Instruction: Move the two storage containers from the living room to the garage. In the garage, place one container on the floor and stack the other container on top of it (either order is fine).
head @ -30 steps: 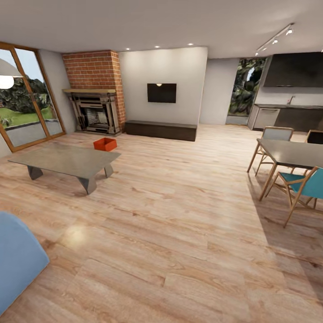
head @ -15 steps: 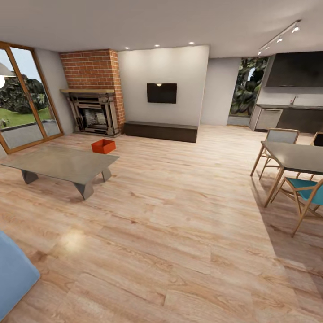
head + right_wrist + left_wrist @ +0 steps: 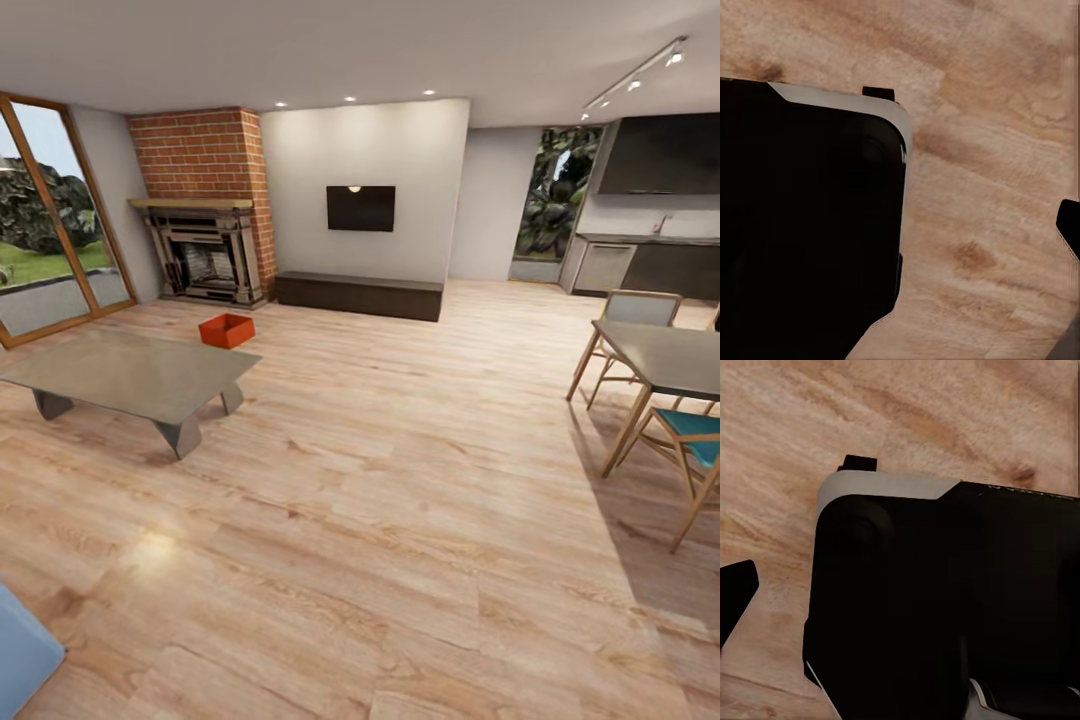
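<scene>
Head view: living rm w/ light plank floor (image 3: 400,480). One orange-red bin (image 3: 226,330) sits on the floor at left-centre of frame, just beyond the far corner of the grey coffee table (image 3: 130,372), in front of the brick fireplace (image 3: 205,250). TV (image 3: 360,208) on far wall above a dark low cabinet (image 3: 359,294). Dining table (image 3: 665,360) & chairs at right edge. Wrist views: dark robot body over plank floor; fingers' state — can't tell, either arm.

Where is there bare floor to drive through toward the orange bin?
The wood floor lies bare between the coffee table and the dining table, up to the low cabinet. The orange bin sits just beyond the coffee table, before the fireplace. Chairs crowd the dining table.
</scene>
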Available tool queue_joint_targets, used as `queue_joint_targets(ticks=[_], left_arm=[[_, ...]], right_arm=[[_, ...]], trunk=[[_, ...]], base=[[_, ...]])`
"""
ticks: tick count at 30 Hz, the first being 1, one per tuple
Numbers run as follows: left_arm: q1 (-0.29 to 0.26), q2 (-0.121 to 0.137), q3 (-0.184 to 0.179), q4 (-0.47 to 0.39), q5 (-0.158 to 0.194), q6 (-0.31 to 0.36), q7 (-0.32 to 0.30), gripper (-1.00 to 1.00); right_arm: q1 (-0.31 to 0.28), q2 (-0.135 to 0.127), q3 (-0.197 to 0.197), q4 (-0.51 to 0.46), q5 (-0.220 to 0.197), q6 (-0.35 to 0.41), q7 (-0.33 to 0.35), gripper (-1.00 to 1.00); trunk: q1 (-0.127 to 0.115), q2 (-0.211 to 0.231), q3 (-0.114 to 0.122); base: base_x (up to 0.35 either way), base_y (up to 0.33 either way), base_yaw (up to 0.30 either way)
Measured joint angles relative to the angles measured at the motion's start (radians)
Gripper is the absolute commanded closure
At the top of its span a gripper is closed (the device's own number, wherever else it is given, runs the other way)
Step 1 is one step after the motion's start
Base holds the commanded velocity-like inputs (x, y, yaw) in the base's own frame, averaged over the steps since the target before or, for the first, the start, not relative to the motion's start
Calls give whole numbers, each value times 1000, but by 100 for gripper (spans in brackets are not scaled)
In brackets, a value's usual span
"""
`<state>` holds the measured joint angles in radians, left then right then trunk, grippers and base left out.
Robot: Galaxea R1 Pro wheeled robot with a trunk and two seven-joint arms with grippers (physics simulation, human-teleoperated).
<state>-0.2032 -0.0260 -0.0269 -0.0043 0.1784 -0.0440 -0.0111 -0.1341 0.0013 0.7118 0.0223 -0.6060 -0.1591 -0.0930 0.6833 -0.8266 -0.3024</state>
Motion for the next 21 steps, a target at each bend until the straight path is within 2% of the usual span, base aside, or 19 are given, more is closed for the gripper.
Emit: queue_joint_targets(ticks=[21], left_arm=[[0, 0, 0, 0, 0, 0, 0, -100]], right_arm=[[0, 1, 0, 0, 0, -1, 0, -100]], trunk=[[0, 0, 0]], base=[[322, 0, 0]])
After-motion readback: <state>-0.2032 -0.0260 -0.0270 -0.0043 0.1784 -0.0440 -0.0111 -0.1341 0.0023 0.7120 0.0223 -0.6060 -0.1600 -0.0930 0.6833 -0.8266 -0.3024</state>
